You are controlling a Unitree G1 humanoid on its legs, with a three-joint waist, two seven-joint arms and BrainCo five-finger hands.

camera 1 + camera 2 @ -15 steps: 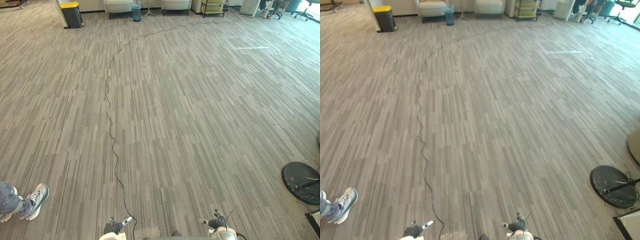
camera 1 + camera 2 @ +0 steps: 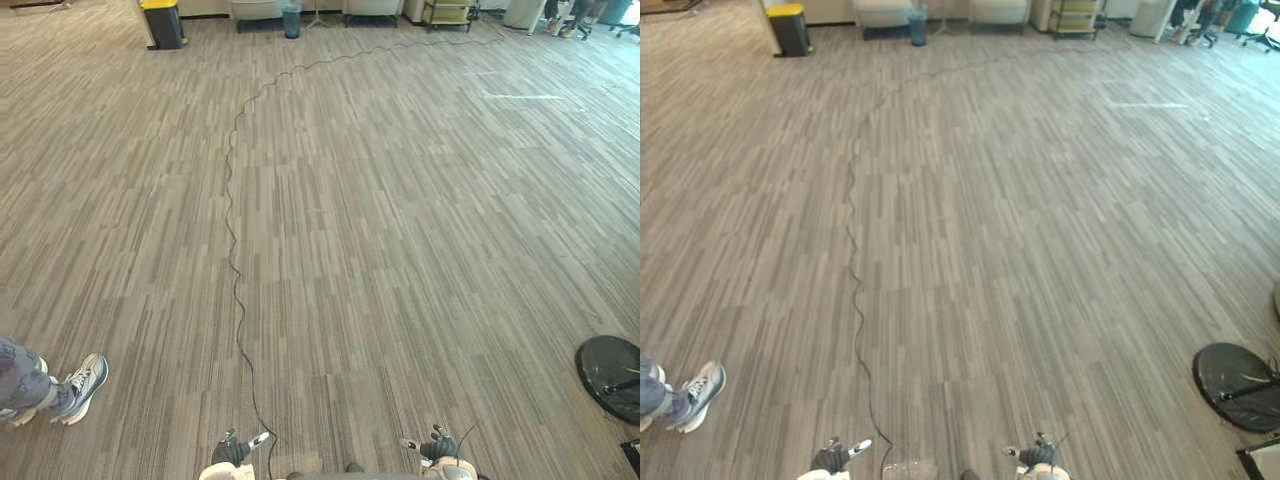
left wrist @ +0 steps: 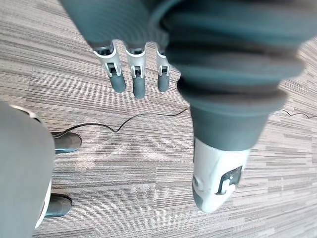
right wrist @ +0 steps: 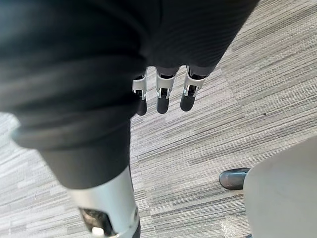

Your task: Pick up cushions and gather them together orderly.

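Note:
My left hand hangs low at my side over grey striped carpet, its fingers straight and holding nothing. It also shows at the bottom edge of the left eye view as the left hand. My right hand hangs the same way on the other side, fingers straight and empty, and appears as the right hand in the left eye view. Open carpet stretches ahead of both hands.
A person's grey sneaker stands on the carpet at the near left. A round black stand base lies at the near right. Far back stand a yellow-lidded black bin, pale seats, a teal bin and a shelf cart.
The whole picture has shifted right and slightly up, so the camera has moved. Both hands hang as before.

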